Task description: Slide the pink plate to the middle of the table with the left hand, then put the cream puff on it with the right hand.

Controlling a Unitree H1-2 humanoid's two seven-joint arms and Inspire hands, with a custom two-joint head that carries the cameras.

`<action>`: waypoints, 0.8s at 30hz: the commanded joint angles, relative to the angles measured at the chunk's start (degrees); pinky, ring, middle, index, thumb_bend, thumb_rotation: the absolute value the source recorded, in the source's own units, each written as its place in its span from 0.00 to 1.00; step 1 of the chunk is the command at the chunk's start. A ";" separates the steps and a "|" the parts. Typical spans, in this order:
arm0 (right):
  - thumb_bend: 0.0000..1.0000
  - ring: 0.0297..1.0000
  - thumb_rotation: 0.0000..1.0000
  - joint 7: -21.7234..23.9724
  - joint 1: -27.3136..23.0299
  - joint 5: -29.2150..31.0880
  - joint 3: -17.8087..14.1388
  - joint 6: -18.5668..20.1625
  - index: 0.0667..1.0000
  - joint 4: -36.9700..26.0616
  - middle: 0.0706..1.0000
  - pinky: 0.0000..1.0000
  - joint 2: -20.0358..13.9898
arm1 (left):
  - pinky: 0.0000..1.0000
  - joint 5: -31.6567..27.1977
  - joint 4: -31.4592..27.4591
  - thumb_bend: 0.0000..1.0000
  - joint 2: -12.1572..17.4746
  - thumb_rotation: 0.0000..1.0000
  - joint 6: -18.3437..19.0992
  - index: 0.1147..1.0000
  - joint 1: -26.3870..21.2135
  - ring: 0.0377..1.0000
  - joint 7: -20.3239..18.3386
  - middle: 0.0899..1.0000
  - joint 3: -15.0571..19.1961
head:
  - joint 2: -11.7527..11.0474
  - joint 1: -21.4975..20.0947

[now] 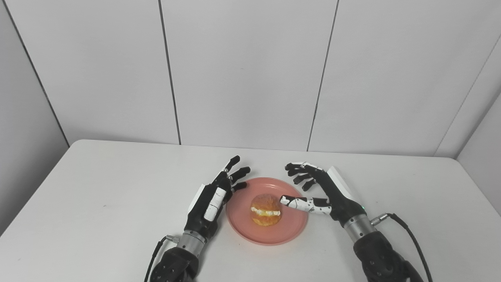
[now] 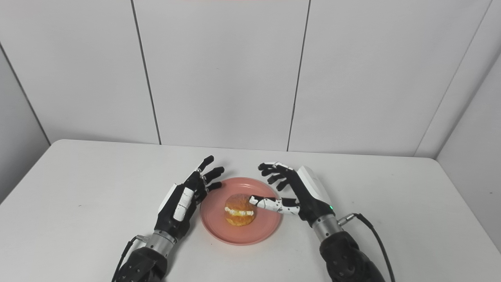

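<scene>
the pink plate lies on the white table, about midway between the left and right edges and nearer the back edge than the front. the cream puff sits on the plate, close to its middle, a golden bun split by a band of white cream with a little yellow in it. the left hand is at the plate's left rim, its palm turned toward the plate and its fingers spread apart and pointing toward the back edge of the table; it holds nothing, and whether it touches the rim cannot be told. the right hand is on the plate's right side, wide open, its fingers fanned out above the far right part of the plate, and it grips nothing. its thumb stretches left across the plate, with the tip at the right side of the cream puff, either touching it or just beside it. both forearms come up from the front edge of the table, with a dark cable trailing from the right wrist.
</scene>
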 commanded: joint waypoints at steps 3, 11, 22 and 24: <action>0.83 0.76 0.85 -1.44 0.34 6.35 -3.02 -6.18 0.79 3.11 0.78 0.69 1.79 | 0.99 2.39 5.68 0.96 -1.55 0.89 -6.02 0.87 4.56 0.97 3.71 0.93 0.37 | 0.11 -0.09; 0.83 0.83 0.96 -2.43 0.97 14.31 -7.73 -12.45 0.85 12.29 0.85 0.81 5.48 | 1.00 5.78 5.11 0.97 -1.26 0.93 -6.91 0.90 4.62 1.00 8.69 1.00 1.69 | 0.25 -0.49; 0.95 0.87 0.99 -0.61 1.70 19.64 -9.64 -12.23 0.86 17.54 0.87 0.89 7.31 | 1.00 7.36 7.65 0.82 -1.64 0.94 -6.71 0.94 3.95 1.00 13.26 1.00 1.93 | 0.59 -0.65; 0.96 0.90 0.99 -0.30 1.66 20.08 -9.70 -12.22 0.87 18.03 0.89 0.93 7.41 | 1.00 7.30 6.79 0.80 -1.81 0.94 -5.36 0.95 4.18 1.00 13.26 1.00 1.88 | 0.59 -0.65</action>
